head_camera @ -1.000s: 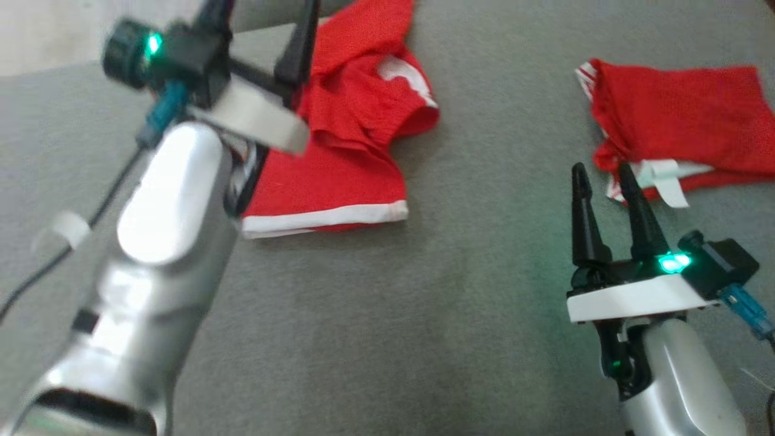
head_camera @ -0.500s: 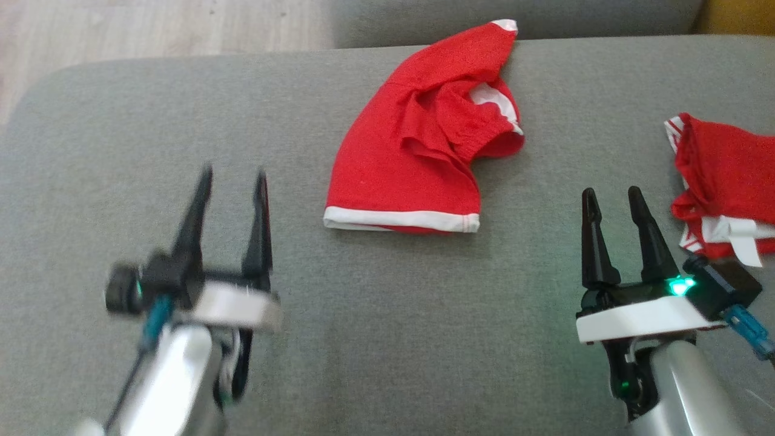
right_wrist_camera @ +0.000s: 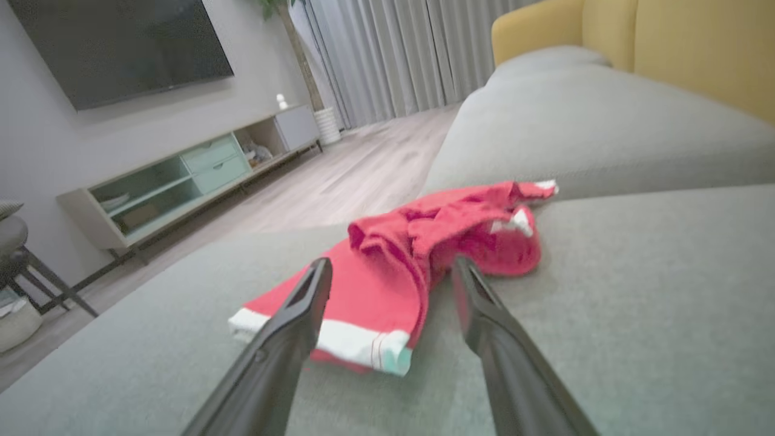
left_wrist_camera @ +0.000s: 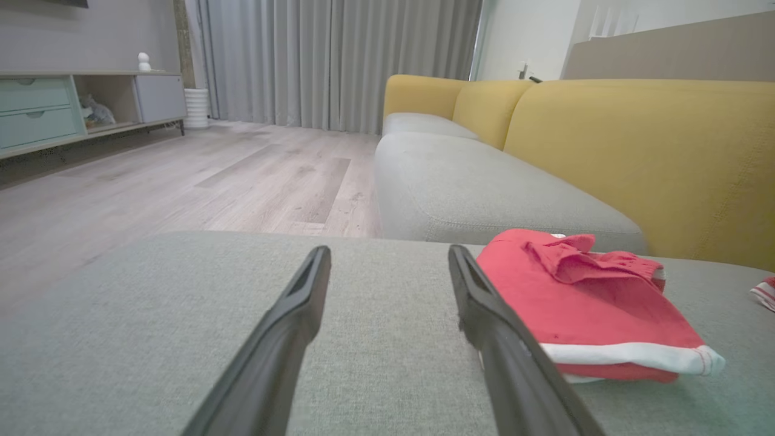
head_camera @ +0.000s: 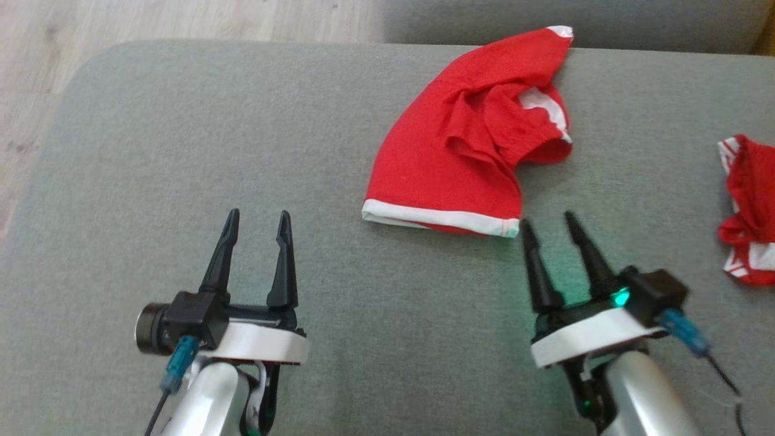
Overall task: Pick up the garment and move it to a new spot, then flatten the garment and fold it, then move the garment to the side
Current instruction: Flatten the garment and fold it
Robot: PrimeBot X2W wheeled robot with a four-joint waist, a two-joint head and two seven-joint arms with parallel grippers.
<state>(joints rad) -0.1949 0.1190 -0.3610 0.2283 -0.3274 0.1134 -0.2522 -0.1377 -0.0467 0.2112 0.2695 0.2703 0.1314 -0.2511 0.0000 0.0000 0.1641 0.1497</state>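
Note:
A crumpled red garment point(head_camera: 469, 157) with a white hem lies on the grey sofa cushion point(head_camera: 181, 151), near its far edge. The garment point(left_wrist_camera: 581, 303) also lies right of my left fingers in the left wrist view, and the garment point(right_wrist_camera: 393, 272) sits just beyond my right fingertips in the right wrist view. My left gripper point(head_camera: 257, 217) hovers open over bare cushion, well left of the garment. My right gripper point(head_camera: 547, 221) is open too, its tips just short of the hem's right corner. Nothing is between either pair of fingers.
A second red and white piece of clothing point(head_camera: 748, 212) lies at the right edge of the cushion. Wood floor point(head_camera: 181, 21) shows beyond the cushion's far left. A yellow sofa back point(left_wrist_camera: 642, 157) and another grey seat point(left_wrist_camera: 484, 194) stand behind.
My left arm pulled back from over the garment to the lower left, fingers open. My right gripper moved left toward the hem. The camera shifted, so the whole scene slid.

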